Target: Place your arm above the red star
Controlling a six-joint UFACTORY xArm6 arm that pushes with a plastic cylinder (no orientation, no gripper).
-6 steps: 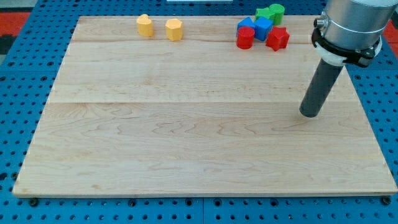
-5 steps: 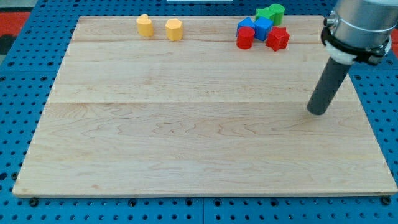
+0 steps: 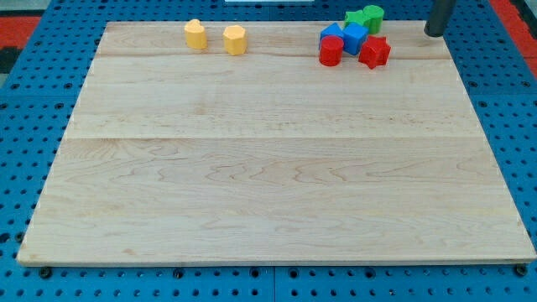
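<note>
The red star lies near the view's top right of the wooden board. It touches a blue block. A red cylinder-like block sits just to its left. Only the lower end of my rod shows at the view's top right corner. My tip is to the right of the red star and slightly higher in the view, apart from every block.
A second blue block and two green blocks crowd the cluster above the red star. Two yellow blocks sit at the view's top, left of centre. Blue pegboard surrounds the board.
My tip has moved from the board's right-middle area up toward the view's top right corner. The arm body has left the view. No block has moved.
</note>
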